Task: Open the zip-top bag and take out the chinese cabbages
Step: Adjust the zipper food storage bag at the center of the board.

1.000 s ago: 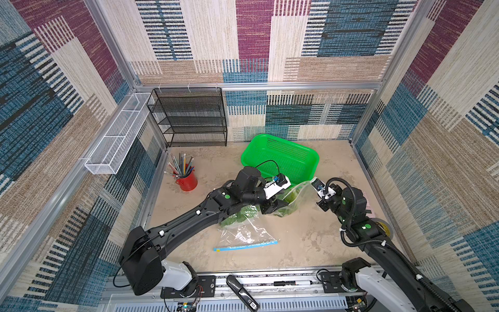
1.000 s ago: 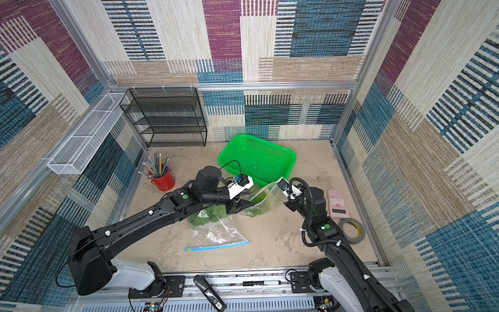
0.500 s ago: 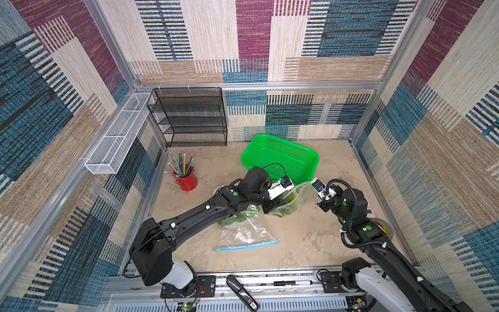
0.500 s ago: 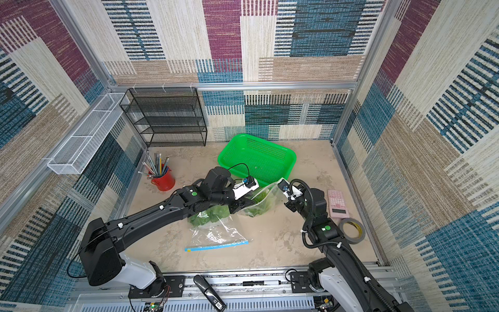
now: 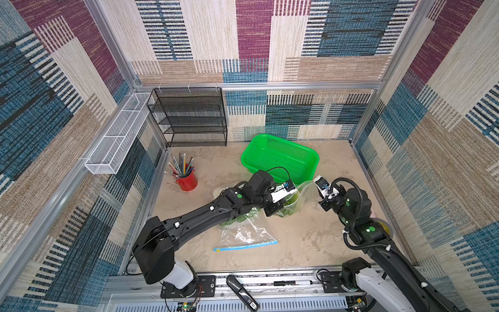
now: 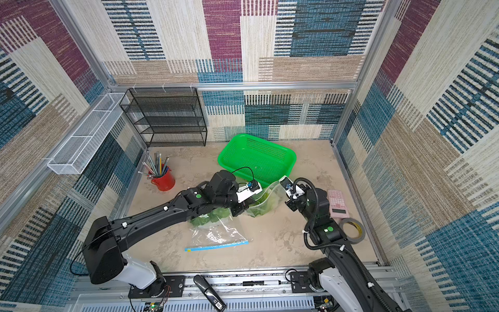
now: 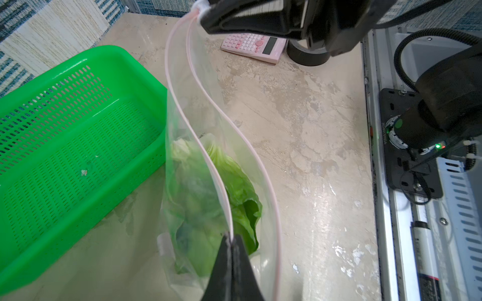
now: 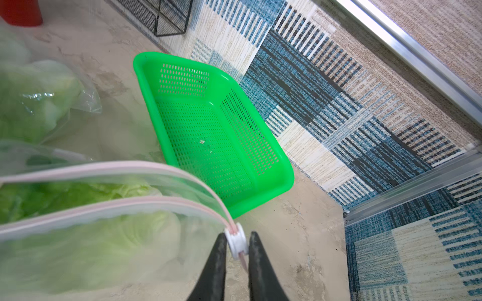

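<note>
One zip-top bag (image 7: 193, 104), pink-sealed, mouth parted, chinese cabbages (image 7: 229, 177) inside; left gripper (image 7: 230, 239) clamped on one seal strip (image 7: 218, 182); right gripper (image 8: 236, 238), jaws slightly apart, flanking white slider (image 8: 236, 241).

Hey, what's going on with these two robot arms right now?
Both arms are working on a clear zip-top bag with cabbage inside. The left gripper has its jaws pinched shut on one lip of the opened mouth. The right gripper has its jaws on either side of the white slider at the far end. The cabbage is still in the bag.
</note>
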Motion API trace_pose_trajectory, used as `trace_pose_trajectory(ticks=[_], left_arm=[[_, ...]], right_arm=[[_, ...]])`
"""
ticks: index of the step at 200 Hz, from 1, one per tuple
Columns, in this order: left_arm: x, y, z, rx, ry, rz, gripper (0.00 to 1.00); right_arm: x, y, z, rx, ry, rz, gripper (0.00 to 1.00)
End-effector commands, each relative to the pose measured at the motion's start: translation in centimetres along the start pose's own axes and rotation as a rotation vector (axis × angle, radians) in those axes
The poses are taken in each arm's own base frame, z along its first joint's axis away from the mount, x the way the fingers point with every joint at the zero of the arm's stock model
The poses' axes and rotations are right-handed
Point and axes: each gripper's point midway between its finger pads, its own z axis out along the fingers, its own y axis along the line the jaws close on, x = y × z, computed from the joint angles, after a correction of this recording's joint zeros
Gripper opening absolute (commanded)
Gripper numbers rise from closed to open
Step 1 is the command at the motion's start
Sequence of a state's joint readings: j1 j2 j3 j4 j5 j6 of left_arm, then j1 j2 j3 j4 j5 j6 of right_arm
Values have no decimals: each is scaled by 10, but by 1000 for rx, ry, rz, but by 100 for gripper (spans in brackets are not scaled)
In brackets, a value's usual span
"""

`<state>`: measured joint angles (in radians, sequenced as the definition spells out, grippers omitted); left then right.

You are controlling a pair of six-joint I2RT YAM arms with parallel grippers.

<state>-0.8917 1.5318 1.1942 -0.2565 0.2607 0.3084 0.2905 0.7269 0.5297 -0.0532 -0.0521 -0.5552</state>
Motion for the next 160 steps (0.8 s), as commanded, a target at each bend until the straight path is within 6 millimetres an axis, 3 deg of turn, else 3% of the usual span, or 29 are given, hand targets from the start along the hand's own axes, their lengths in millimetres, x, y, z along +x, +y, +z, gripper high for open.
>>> trace_pose_trajectory(ticks=[1, 13, 30, 61, 89, 108, 160], left_arm=[[-1, 2, 6, -41, -11, -56, 0], [0, 4, 10, -80, -7, -71, 0], [-3, 6, 14, -139, -16, -92, 0], [-15, 9, 21, -212, -61, -152, 0], [-23, 10, 26, -274, -85, -186, 0], [-28, 7, 28, -294, -102, -189, 0], [-35, -4, 33, -322, -123, -127, 0]], right_arm=[[-9, 0, -6, -15, -24, 144, 30], [-14, -6, -11, 0, -25, 243, 42], [-31, -10, -19, -19, -42, 409, 47], [-54, -1, -31, -130, -91, 728, 47], [-56, 15, -35, -237, -112, 976, 42], [-58, 26, -41, -308, -144, 1063, 42], [-60, 31, -52, -352, -182, 1134, 43]])
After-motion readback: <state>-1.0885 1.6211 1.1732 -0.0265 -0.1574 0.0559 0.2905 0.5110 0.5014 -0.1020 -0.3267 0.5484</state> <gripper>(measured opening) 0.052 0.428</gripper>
